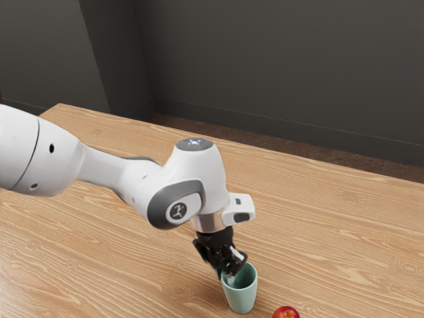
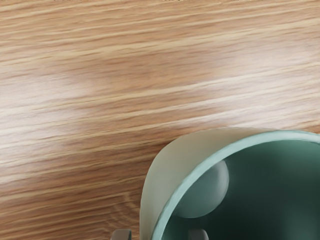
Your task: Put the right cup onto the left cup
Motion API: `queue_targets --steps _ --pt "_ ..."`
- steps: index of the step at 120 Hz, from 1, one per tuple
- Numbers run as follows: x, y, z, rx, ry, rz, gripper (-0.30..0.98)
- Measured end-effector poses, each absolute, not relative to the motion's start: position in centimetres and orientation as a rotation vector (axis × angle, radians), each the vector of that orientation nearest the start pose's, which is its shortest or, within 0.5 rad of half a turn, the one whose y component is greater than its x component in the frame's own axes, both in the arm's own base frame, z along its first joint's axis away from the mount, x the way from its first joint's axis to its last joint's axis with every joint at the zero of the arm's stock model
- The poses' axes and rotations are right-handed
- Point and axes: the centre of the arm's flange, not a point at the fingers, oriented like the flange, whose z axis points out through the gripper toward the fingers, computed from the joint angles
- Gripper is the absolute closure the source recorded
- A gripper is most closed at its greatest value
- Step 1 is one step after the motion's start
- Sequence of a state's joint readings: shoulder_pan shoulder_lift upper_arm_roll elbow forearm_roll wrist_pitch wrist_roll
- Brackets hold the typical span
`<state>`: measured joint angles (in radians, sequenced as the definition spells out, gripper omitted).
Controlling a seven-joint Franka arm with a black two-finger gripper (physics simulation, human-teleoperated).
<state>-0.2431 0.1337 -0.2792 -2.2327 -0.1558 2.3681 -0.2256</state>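
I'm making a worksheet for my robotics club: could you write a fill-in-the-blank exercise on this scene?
The apple is ____ in colour.
The cup's mouth faces ____.
One finger of the open gripper is inside the cup, the other ____.
The table looks made of ____.

Missing words: red; up; outside; wood.

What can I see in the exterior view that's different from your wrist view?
Exterior view: my big white arm, a red apple cut off by the picture's edge, and the dark wall behind.

Wrist view: my two grey fingertips up close, one outside the cup's wall and one over its inside, and a pale round patch inside the cup.

Both: a green cup standing open end up, and the striped wooden table under it.
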Motion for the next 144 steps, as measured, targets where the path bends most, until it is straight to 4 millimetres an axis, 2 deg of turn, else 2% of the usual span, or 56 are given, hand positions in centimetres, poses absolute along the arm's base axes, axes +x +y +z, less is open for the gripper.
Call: queue_targets --steps 24,43,59,75,83,90,97,108,116,123,136,144 --pt "46.9 -27.4 31.4 -3.272 0.298 0.043 0.74" --pt "46.7 -27.7 32.6 -3.274 0.305 -0.002 0.77" --pt "46.6 -27.4 35.6 -3.277 0.301 -0.081 0.78" --pt "46.7 -25.9 39.6 -3.274 0.272 -0.137 0.78" --pt "47.5 -24.8 41.5 -3.277 0.255 -0.154 0.78" --pt "48.9 -22.8 43.4 -3.283 0.206 -0.17 0.78" --pt "50.7 -19.6 45.1 -3.288 0.125 -0.185 0.79" --pt "52.7 -13.7 46.5 -3.285 -0.011 -0.194 0.79" --pt "53.4 -11.1 47.7 -3.278 -0.051 -0.197 0.79" --pt "53.3 -10.6 48.3 -3.273 -0.031 -0.188 0.79" --pt "53.3 -11.8 49.4 -3.268 0.056 -0.184 0.79" --pt "53.5 -11.8 49.6 -3.262 0.083 -0.178 0.79"
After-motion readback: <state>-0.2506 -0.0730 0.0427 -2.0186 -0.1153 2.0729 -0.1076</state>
